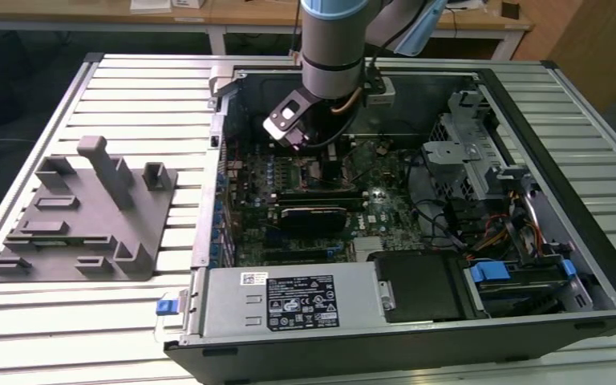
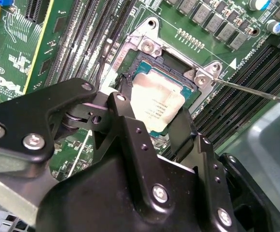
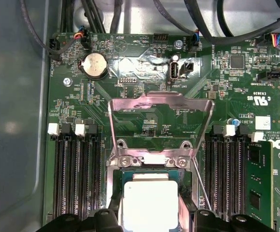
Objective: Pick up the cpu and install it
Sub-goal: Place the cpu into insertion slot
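End effector (image 2: 152, 118) is low over the motherboard (image 3: 106, 96), straddling the cpu (image 2: 154, 99). Can't tell whether it pinches the chip or sits spread clear of it. The cpu lies flat inside the black-framed socket (image 2: 145, 60), silver top up, in both wrist views. Metal retention frame (image 3: 159, 104) is flipped open just beyond the socket. Thin lever rod (image 2: 256, 92) runs out beside it. Memory slots (image 3: 75, 169) flank the socket on both sides. Coin battery (image 3: 94, 65) sits further back on the board, near the cable ends. In the exterior view the arm (image 1: 335, 40) reaches down into the open computer case (image 1: 415, 337). Grey fixture block (image 1: 83, 216) sits on the slatted desk (image 1: 126, 96), well apart on the exterior view's left.
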You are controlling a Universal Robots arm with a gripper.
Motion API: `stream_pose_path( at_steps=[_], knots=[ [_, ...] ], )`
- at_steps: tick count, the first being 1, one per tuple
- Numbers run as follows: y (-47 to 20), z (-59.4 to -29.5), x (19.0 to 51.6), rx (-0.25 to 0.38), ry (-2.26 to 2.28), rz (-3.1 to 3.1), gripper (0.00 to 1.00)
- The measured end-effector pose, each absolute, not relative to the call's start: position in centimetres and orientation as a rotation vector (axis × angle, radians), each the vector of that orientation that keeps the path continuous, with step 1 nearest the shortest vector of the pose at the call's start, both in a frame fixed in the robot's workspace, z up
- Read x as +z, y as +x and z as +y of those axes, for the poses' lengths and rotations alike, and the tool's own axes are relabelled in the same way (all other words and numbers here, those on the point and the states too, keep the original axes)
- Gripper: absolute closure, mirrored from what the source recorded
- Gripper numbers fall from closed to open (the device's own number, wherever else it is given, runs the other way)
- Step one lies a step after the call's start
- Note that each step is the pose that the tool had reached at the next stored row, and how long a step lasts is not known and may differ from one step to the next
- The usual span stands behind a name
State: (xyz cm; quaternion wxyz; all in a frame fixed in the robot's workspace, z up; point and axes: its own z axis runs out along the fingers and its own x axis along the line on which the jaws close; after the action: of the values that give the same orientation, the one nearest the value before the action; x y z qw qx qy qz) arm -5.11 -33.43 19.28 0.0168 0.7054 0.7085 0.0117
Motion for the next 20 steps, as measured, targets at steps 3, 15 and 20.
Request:
stream_pose_path(
  at_steps=[3,15,20],
  knots=[
    [-5.11,-33.44,19.34,0.027,2.199,2.188,0.46],
    [-5.11,-33.43,19.26,0.022,2.199,2.183,0.46],
    [-5.11,-33.43,19.23,0.022,2.200,2.183,0.46]
  ],
)
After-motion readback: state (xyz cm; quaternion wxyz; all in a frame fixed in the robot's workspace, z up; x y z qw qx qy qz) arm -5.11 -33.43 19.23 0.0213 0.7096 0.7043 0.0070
